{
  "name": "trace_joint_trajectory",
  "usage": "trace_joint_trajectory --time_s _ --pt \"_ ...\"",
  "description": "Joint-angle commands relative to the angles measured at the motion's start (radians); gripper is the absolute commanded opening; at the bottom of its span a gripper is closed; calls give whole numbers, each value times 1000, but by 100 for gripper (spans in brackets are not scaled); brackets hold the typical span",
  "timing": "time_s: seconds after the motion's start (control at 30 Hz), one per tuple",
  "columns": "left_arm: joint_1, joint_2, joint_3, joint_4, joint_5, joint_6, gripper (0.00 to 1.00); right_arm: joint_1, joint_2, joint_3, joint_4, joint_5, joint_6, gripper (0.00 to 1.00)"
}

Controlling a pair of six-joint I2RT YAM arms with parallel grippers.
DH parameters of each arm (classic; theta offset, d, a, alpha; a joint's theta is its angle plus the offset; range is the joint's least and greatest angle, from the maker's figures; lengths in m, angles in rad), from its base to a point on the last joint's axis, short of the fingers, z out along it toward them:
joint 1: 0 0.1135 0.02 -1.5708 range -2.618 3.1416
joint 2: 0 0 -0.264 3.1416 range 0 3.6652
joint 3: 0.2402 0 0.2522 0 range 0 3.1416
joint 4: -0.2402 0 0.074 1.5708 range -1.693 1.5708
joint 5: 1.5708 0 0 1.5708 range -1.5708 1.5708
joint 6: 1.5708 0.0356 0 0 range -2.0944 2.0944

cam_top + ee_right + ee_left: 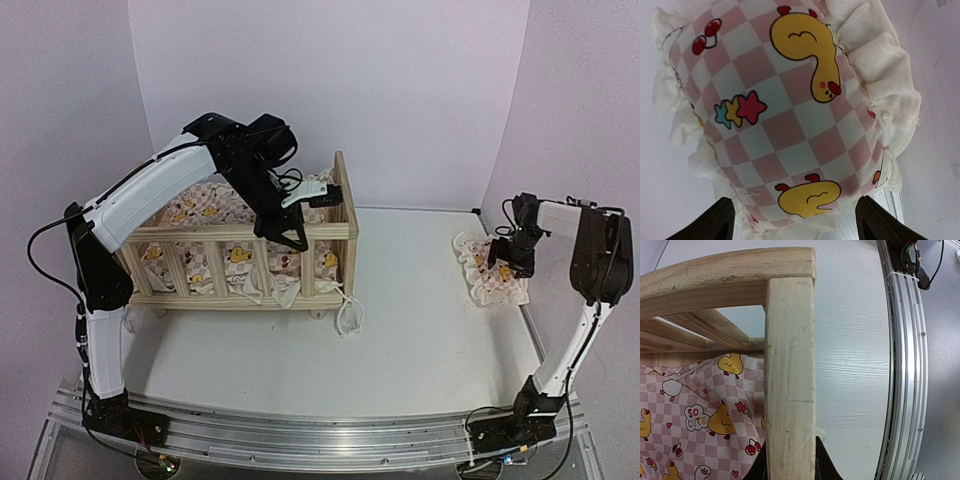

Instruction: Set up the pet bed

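The left pincer (790, 467) is closed narrow on the front top rail of the pet bed (790, 365), with one finger on each side of the wood. The end rail crosses just beyond the pincer, and the duck-print cushion (695, 415) lies inside the frame beside it. The right pincer (795, 225) hangs wide over the small pillow (785, 110), which lies on the bench (400, 330) directly beneath it, well apart from the bed. The step in hand looks like steadying or shifting the frame while the pillow is fetched. Next, the right pincer probably needs to drop, pinch the pillow and carry it across to the bed.
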State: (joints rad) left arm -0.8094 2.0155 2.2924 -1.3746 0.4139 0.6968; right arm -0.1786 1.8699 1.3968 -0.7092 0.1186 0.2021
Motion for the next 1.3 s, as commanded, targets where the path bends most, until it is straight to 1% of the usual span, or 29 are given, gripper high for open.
trace_joint_trajectory --time_s 0.0,0.1,0.17,0.2,0.27,0.3,0.33,0.4,0.43,0.53,0.63,0.7,0.8,0.87,0.97,1.07,1.1,1.2,1.27 --pt "-79 -70 63 209 220 113 0 -13 84 49 -21 -33 -28 84" --pt "-79 -56 92 151 244 140 0 -14 143 68 -21 -44 -29 82" --pt "-79 -73 77 133 255 153 0 -14 169 73 -21 -56 -34 76" --pt "-79 -86 58 132 263 157 0 -13 184 75 -21 -64 -38 68" --pt "-79 -114 13 159 252 154 1 -14 197 77 -21 -81 -41 42" --pt "-79 -126 -7 178 241 149 6 -13 198 77 -21 -90 -41 27" --pt "-79 -134 -18 191 230 143 15 -13 192 79 -21 -104 -42 17" --pt "-79 -148 -23 214 212 130 40 -13 166 89 -21 -151 -44 2" --pt "-79 -157 -20 223 203 126 50 -13 140 96 -19 -173 -44 0" --pt "-79 -198 -34 279 153 111 67 3 30 146 -17 -217 -72 0" --pt "-79 -277 -94 375 96 86 79 66 -98 204 14 -258 -162 0" --pt "-79 -340 -122 440 64 54 84 137 -192 234 44 -255 -269 0" --pt "-79 -395 -125 519 3 -17 87 282 -312 257 99 -257 -397 0" --pt "-79 -422 -128 567 -50 -53 88 369 -380 261 143 -264 -438 0" --pt "-79 -446 -142 596 -116 -45 89 521 -443 274 220 -258 -478 0" --pt "-79 -450 -128 598 -118 -19 89 689 -451 331 238 -215 -575 0" --pt "-79 -442 -97 592 -109 -22 89 754 -439 348 233 -179 -613 0" --pt "-79 -399 59 560 -75 -51 89 887 -386 421 204 -59 -687 0" --pt "-79 -395 88 556 -79 -52 89 958 -359 441 197 -10 -743 0"
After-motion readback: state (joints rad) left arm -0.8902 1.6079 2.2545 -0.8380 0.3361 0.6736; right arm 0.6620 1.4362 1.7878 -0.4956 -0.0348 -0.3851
